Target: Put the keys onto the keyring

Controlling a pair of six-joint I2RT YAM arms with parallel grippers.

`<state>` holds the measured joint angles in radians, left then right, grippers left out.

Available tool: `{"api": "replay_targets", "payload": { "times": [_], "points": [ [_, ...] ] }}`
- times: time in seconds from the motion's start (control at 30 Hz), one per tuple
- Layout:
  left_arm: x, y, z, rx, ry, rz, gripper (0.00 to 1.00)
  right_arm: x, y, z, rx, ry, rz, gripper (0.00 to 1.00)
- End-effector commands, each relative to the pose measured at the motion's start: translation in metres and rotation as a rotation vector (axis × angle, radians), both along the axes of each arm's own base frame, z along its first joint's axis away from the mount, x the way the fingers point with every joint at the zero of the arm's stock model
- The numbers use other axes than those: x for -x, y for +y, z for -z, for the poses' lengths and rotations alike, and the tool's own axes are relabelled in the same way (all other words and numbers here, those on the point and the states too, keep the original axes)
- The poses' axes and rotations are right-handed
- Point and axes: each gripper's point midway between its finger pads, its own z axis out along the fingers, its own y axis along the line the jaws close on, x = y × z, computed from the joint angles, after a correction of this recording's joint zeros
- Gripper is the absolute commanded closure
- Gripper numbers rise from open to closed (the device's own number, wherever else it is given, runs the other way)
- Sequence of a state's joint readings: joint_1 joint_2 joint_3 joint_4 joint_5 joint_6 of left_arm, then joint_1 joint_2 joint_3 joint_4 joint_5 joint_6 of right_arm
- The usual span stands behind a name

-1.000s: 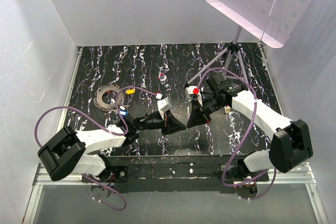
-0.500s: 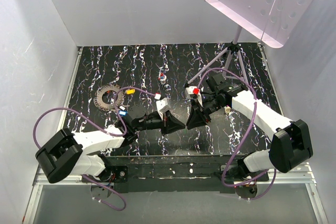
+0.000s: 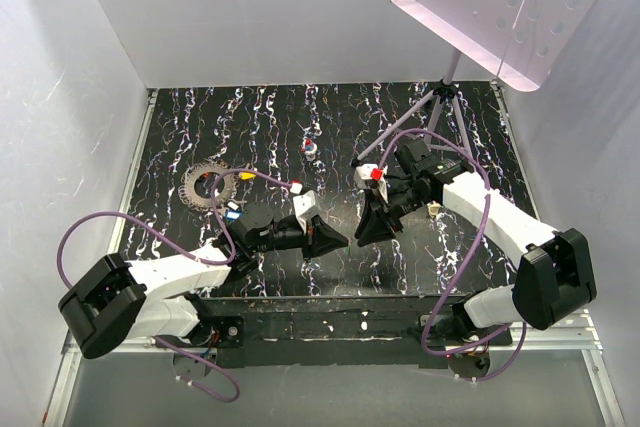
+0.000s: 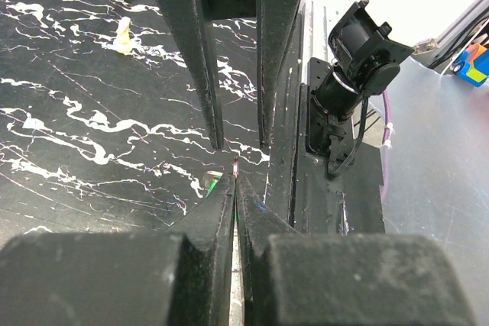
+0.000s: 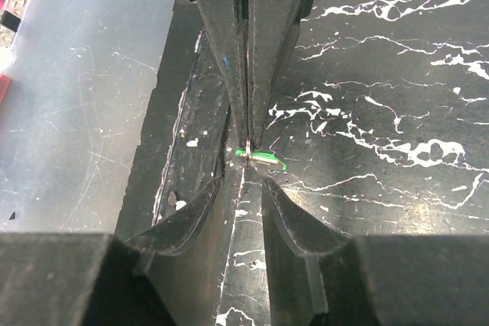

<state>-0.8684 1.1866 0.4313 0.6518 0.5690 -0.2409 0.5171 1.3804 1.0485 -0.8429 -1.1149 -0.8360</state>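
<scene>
My left gripper (image 3: 335, 240) is shut on the green key (image 5: 263, 157), whose green head sticks out at the fingertips well above the black table. In the left wrist view (image 4: 235, 177) only a green sliver (image 4: 215, 184) shows beside the closed jaws. My right gripper (image 3: 366, 232) faces it tip to tip, open and empty (image 5: 241, 188), a short gap from the key. The grey toothed keyring (image 3: 207, 186) lies flat at the left. The yellow key (image 3: 245, 174) lies beside it and the blue key (image 3: 234, 212) lies nearer. The red key is out of view.
A red-white-blue blob (image 3: 310, 147) lies mid-table. A small beige lump (image 3: 433, 209) sits right of the right arm and also shows in the left wrist view (image 4: 122, 36). A music stand (image 3: 480, 7) on a tripod stands at the back right. The table's front edge (image 3: 330, 297) is just below both grippers.
My left gripper has drawn back a little to the left with the green key, opening a small gap from the right gripper. The right gripper has hardly moved.
</scene>
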Motion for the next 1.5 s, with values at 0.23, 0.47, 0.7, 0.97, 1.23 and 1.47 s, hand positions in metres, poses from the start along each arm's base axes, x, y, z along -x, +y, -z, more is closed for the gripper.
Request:
{"api": "replay_targets", "payload": {
  "times": [0.23,0.47,0.7,0.97,1.23,1.47],
  "points": [
    [0.005,-0.003,-0.006,0.022,-0.042,0.031,1.0,0.014,0.003,-0.014,-0.086,-0.02,-0.049,0.65],
    [0.002,0.008,-0.005,-0.042,-0.228,-0.012,1.0,-0.006,-0.011,-0.021,-0.038,-0.129,0.026,0.65],
    [-0.004,0.025,-0.025,-0.103,-0.547,-0.038,1.0,-0.025,-0.031,-0.03,-0.044,-0.168,0.122,0.65],
    [0.017,0.029,-0.046,-0.136,-0.906,0.026,1.0,-0.021,-0.03,-0.028,-0.051,-0.135,0.095,0.65],
    [0.031,0.021,-0.062,-0.153,-1.125,0.079,1.0,-0.012,-0.026,-0.026,-0.062,-0.118,0.046,0.65],
    [0.03,0.015,-0.046,-0.223,-1.182,0.087,1.0,0.003,-0.02,-0.022,-0.066,-0.126,-0.031,0.66]
  ]
}}
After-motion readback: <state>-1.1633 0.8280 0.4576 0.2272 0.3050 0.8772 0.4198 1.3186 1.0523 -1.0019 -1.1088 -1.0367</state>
